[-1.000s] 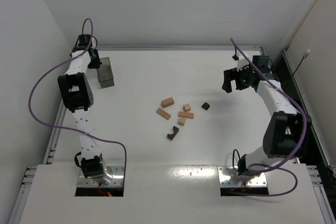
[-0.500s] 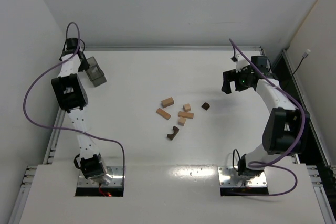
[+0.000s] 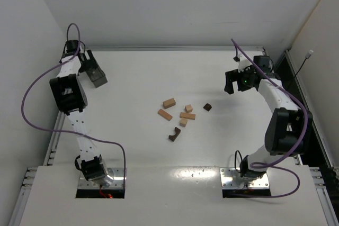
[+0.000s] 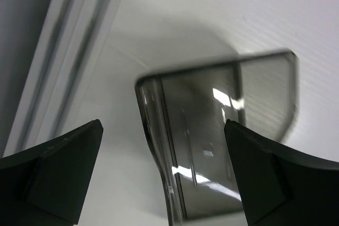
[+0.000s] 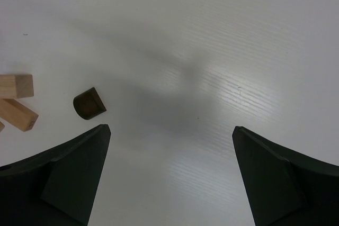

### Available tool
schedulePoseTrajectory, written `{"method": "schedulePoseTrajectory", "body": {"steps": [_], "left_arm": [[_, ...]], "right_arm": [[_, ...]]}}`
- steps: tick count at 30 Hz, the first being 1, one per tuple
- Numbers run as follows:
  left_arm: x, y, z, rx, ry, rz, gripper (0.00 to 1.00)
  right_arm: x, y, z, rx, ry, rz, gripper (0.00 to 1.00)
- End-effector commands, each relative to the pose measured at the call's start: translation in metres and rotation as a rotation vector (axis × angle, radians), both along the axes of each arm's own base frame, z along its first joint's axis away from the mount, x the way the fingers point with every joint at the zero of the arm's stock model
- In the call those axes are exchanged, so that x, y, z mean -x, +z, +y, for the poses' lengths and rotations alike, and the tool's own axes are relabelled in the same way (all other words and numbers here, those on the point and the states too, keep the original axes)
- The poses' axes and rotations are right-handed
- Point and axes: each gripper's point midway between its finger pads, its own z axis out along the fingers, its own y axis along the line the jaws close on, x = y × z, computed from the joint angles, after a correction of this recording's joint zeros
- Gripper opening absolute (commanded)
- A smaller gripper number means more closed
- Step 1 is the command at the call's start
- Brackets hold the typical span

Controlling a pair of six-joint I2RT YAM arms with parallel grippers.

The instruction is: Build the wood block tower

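Smoky tray (image 4: pixel 212 130) beneath L claw (image 4: pixel 163 130), jaws wide, gripping nothing. R claw (image 5: pixel 170 128) wide, empty. Wood blocks (image 3: pixel 187 115) loose on table (image 3: pixel 132 146), long axes mixed; dark arch (image 3: pixel 174 134) diagonal.

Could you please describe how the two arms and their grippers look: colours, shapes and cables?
The left arm and the right arm have white links and bulky black joints. A thin purple cable loops along each one. The left gripper and the right gripper are black, with broad, matte, wedge-shaped fingers.
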Motion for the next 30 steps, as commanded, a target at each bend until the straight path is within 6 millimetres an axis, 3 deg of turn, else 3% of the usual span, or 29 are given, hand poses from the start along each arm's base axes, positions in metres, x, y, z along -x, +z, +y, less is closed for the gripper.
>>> {"method": "schedulePoseTrajectory", "body": {"steps": [1, 2, 3, 5, 6, 9, 10, 12, 13, 14, 15, 17, 18, 19, 20, 22, 23, 24, 27, 30], "left_arm": [[-0.014, 0.113, -0.015, -0.006, -0.08, -0.241, 1.0], [-0.013, 0.125, -0.019, 0.003, -0.086, -0.264, 1.0], [-0.01, 0.155, -0.022, -0.008, -0.097, -0.313, 1.0], [-0.003, 0.172, -0.028, -0.011, -0.092, -0.324, 1.0], [0.001, 0.196, -0.032, -0.016, -0.103, -0.362, 1.0], [0.013, 0.223, -0.037, -0.018, -0.112, -0.382, 1.0], [0.02, 0.238, -0.047, -0.006, -0.153, -0.399, 1.0], [0.029, 0.246, -0.072, 0.001, -0.23, -0.379, 1.0], [0.035, 0.24, -0.09, 0.032, -0.302, -0.358, 1.0], [0.046, 0.249, -0.114, 0.028, -0.362, -0.35, 1.0], [0.053, 0.246, -0.126, 0.018, -0.39, -0.329, 1.0], [0.074, 0.213, -0.15, -0.024, -0.464, -0.223, 1.0], [0.093, 0.197, -0.176, -0.041, -0.527, -0.18, 1.0], [0.095, 0.218, -0.191, -0.058, -0.556, -0.235, 1.0], [0.113, 0.183, -0.202, -0.04, -0.589, -0.165, 1.0], [0.132, 0.181, -0.234, -0.043, -0.66, -0.196, 1.0], [0.148, 0.152, -0.244, -0.014, -0.689, -0.137, 1.0], [0.156, 0.144, -0.263, 0.003, -0.739, -0.128, 1.0], [0.181, 0.109, -0.287, 0.057, -0.779, -0.057, 1.0], [0.195, 0.096, -0.311, 0.074, -0.812, -0.018, 1.0]], "right_arm": [[-0.012, 0.028, -0.002, 0.025, 0.002, -0.094, 0.98], [-0.012, 0.032, -0.002, 0.026, 0.002, -0.105, 0.98], [-0.01, 0.028, -0.002, 0.025, 0.002, -0.096, 0.98], [-0.011, 0.039, -0.002, 0.029, 0.002, -0.129, 0.98], [-0.011, 0.039, -0.002, 0.029, 0.002, -0.13, 0.98], [-0.01, 0.046, 0.002, 0.032, 0.011, -0.154, 0.96], [-0.01, 0.051, 0.001, 0.042, 0.02, -0.171, 0.96], [-0.006, 0.053, 0.006, 0.067, 0.06, -0.183, 0.96], [-0.002, 0.059, 0.015, 0.08, 0.097, -0.204, 0.95], [-0.002, 0.065, 0.018, 0.099, 0.125, -0.228, 0.95], [0.004, 0.062, 0.022, 0.115, 0.154, -0.224, 0.95], [0.016, 0.07, 0.037, 0.161, 0.266, -0.267, 0.95], [0.026, 0.075, 0.047, 0.187, 0.356, -0.3, 0.95], [0.028, 0.071, 0.052, 0.196, 0.394, -0.304, 0.95], [0.034, 0.073, 0.057, 0.205, 0.431, -0.316, 0.95], [0.047, 0.079, 0.07, 0.232, 0.537, -0.359, 0.95], [0.054, 0.082, 0.083, 0.227, 0.6, -0.378, 0.95], [0.061, 0.083, 0.088, 0.236, 0.631, -0.387, 0.95], [0.077, 0.076, 0.113, 0.241, 0.762, -0.402, 0.94], [0.093, 0.072, 0.136, 0.238, 0.87, -0.409, 0.88]]}}
